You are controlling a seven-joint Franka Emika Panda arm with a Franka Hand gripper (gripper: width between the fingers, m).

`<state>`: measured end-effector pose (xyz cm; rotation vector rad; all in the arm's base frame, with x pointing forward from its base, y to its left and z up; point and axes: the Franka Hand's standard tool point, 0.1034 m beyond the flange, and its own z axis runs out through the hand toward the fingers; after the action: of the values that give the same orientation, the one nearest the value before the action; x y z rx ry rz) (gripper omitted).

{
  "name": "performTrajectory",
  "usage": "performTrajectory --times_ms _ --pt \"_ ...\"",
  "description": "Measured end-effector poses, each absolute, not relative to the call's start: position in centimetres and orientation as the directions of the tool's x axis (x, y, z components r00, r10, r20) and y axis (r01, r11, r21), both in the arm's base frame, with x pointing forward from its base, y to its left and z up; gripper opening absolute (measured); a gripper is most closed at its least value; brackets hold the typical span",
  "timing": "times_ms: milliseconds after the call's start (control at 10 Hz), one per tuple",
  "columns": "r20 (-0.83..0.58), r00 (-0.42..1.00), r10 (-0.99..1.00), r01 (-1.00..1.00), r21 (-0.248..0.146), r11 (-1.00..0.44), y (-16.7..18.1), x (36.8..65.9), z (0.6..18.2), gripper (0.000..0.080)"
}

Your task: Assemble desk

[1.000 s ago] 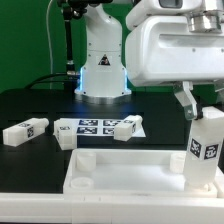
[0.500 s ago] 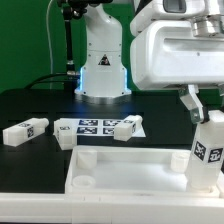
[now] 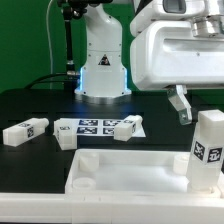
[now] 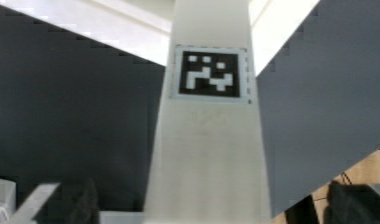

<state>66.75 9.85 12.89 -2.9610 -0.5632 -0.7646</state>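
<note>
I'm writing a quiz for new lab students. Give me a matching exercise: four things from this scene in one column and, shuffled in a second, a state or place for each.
Things
1. white plastic tray-like tabletop
2. white block leg at the exterior view's far left
3. white block leg at the exterior view's far right
4. thin flat white marker board

States
A. stands upright at a tabletop corner
B. lies between robot base and tabletop
C. rim up, nearest the camera
D. lies on its side on the black table

Pairs: 1-C, 2-D, 3-A, 4-B
</note>
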Motion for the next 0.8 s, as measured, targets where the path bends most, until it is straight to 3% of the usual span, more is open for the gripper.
performTrajectory --times_ms 200,500,800 --pt "0.475 0.815 0.332 0.346 0.061 -0.936 9.3 66.9 13.1 0.0647" --pt "0.467 0.819 0.335 0.347 0.062 -0.936 9.1 67.3 14.9 0.0649" --pt "0.417 0.844 0.339 0.353 0.044 -0.934 9.3 66.8 14.3 0.0649"
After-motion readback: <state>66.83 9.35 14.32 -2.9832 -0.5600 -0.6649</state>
